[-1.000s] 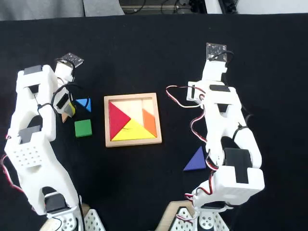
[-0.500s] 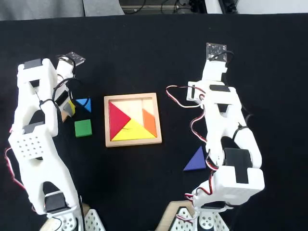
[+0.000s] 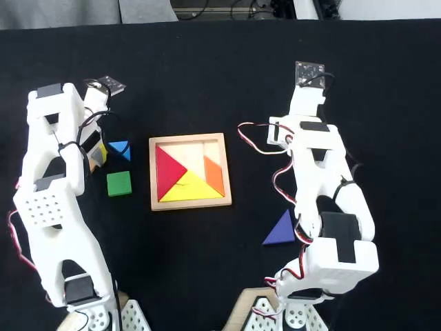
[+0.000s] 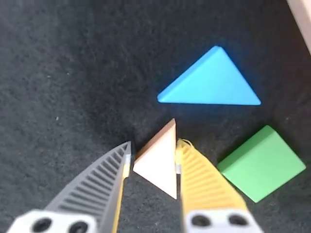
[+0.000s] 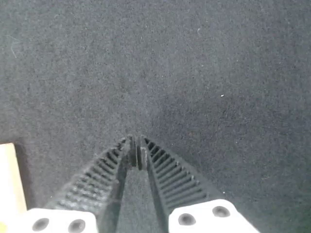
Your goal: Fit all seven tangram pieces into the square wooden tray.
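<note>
Nearest the arm bases, a purple triangle (image 3: 280, 229) lies flat on the black desk (image 3: 207, 83). It is beside the right arm and well apart from the tray (image 3: 182, 149).

A bit farther off, a green square (image 3: 118, 183) lies on the desk near the tray's left side, not touching it.

The square wooden tray lies flat between the two arms. Three pieces lie in it. A red triangle (image 3: 167, 171) is on the left side. A yellow triangle (image 3: 187, 187) is along the near side and touches the red one. An orange piece (image 3: 214, 175) is on the right side, next to the yellow one. The far part of the tray is bare wood.

Just past the green square is the left gripper (image 4: 153, 145), low over the desk. Its fingers (image 4: 199, 174) are clamped on a tan triangle (image 4: 158, 162), one finger on each side. It cannot be told whether this piece touches the desk.

A blue triangle (image 4: 211, 80) lies flat just beyond the tan one, near it but apart, between the left gripper and the tray.

Farthest off, past the tray's right side, is the right gripper (image 5: 135, 148). It points down at bare desk. Its fingers are together, with nothing between them.
</note>
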### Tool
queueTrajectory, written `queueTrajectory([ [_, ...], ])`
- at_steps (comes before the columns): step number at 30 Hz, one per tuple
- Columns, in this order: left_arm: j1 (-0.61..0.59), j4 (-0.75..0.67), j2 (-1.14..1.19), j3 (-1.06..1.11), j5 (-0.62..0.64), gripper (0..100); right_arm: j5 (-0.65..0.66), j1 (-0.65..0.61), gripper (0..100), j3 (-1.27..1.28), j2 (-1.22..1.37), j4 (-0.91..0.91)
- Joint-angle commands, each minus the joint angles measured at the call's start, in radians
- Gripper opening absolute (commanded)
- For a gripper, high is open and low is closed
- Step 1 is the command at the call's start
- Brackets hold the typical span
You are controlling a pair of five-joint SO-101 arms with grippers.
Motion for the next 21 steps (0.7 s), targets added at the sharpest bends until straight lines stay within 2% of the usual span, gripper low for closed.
queueTrajectory([
  [1,-0.008,0.063,-0.011,-0.074,-0.002,10,0.011,-0.017,1.5,-0.025,-0.007,-0.018],
  [4,-0.005,0.149,-0.011,-0.156,0.025,9,0.011,-0.017,1.5,-0.025,-0.007,-0.018],
  [7,0.01,0.264,-0.011,-0.3,0.12,9,0.011,-0.017,1.5,-0.025,-0.007,-0.034],
  [12,0.024,0.302,-0.011,-0.453,0.376,9,0.011,-0.012,1.5,-0.024,-0.007,-0.037],
  [17,0.096,0.304,-0.04,-0.417,0.583,9,0.011,-0.008,1.5,-0.024,-0.007,-0.037],
  [21,0.229,0.304,-0.184,-0.228,0.681,9,0.011,-0.008,1.5,-0.024,-0.007,-0.038],
])
